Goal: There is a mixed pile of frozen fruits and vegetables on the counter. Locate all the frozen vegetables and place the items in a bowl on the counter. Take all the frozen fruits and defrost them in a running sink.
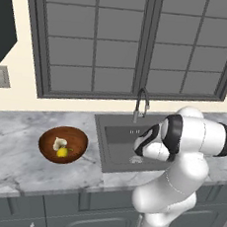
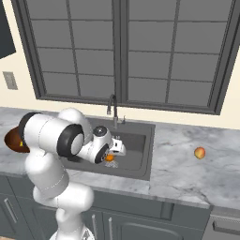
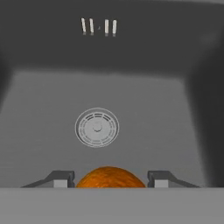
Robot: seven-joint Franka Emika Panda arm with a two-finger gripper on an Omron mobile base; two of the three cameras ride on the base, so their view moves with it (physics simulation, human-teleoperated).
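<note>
Over the sink [image 3: 43, 109] we judge the orange ball [image 3: 110, 177] light, hard, slippery; jaws clamped across its widest middle.

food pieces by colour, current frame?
yellow: 1, yellow piece in the bowl
whitish: 1, whitish lump in the bowl
orange: 1, orange ball at the gripper
orange-red: 1, peach-like ball on the counter
total: 4

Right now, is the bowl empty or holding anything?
Holding two pieces: the bowl contains the yellow piece and the whitish lump, per the left base view.
</note>
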